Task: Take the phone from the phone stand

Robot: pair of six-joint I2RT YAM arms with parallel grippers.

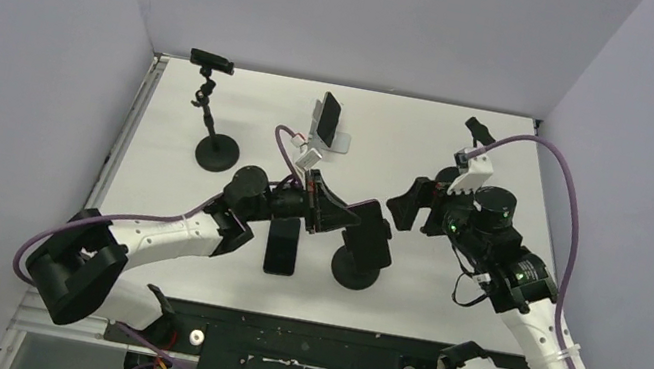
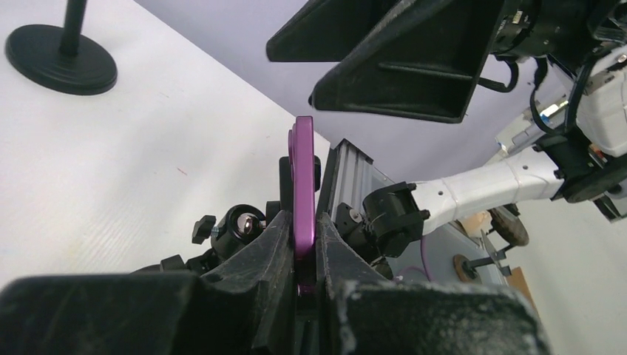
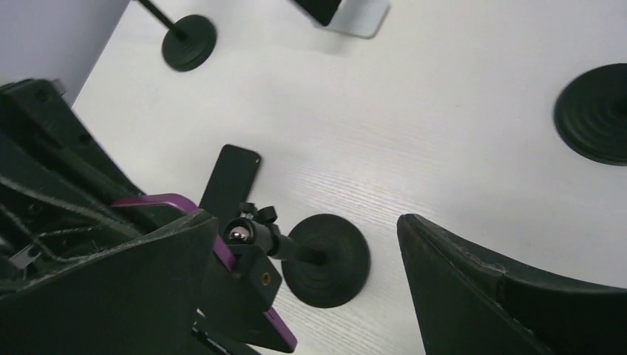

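The phone (image 2: 304, 177) has a purple case and stands on edge in the clamp of the black phone stand (image 3: 327, 259), near the middle of the table. My left gripper (image 2: 302, 229) is shut on the phone's left edge, one finger on each face. From above, the left gripper (image 1: 336, 214) reaches the phone (image 1: 373, 235) from the left. My right gripper (image 1: 416, 205) hangs open just right of it and holds nothing. In the right wrist view the clamp (image 3: 255, 285) and purple phone (image 3: 222, 248) sit by the left finger of the right gripper (image 3: 303, 296).
A second black phone (image 1: 283, 245) lies flat left of the stand's base (image 1: 356, 269). Another stand (image 1: 217, 153) with a clamp on top is at the back left. A phone leans on a white holder (image 1: 331, 124) at the back centre. White walls close three sides.
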